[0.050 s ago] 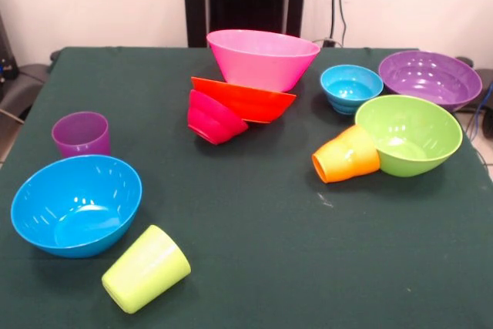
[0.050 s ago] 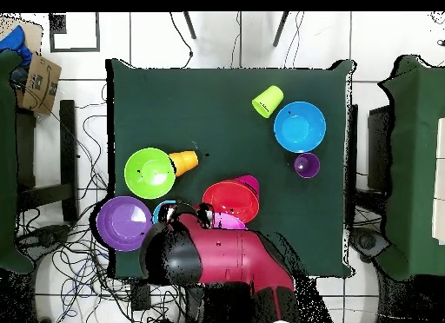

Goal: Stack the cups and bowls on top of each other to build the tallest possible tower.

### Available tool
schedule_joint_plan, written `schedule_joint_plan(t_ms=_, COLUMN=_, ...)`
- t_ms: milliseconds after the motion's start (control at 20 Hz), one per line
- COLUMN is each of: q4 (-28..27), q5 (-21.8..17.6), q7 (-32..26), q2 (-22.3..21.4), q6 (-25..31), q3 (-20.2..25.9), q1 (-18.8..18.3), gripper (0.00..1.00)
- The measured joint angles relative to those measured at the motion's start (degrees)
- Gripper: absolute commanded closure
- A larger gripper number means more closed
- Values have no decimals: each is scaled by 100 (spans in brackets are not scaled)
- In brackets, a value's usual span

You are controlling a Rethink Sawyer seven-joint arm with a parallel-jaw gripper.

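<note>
You were far from a slick, light lime-green plastic tumbler [image 1: 146, 269] on its side beside the blue bowl [image 1: 75, 203] — best pinched at its rim — gripper state untellable.

You have open cloth across the front view's lower right and centre. The tower [image 1: 246, 86] blocks the upper middle; green bowl [image 1: 410, 135] with orange cup [image 1: 347, 155] crowd the right; blue bowl [image 1: 75, 204], purple cup [image 1: 81, 134] and lime cup [image 1: 146, 268] fill the lower left.
</note>
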Motion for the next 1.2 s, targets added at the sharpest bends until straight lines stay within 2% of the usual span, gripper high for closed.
schedule_joint_plan(t_ms=1200, q4=-209, q5=75, q7=0, q2=-4, q6=50, q3=14, q1=2, gripper=0)
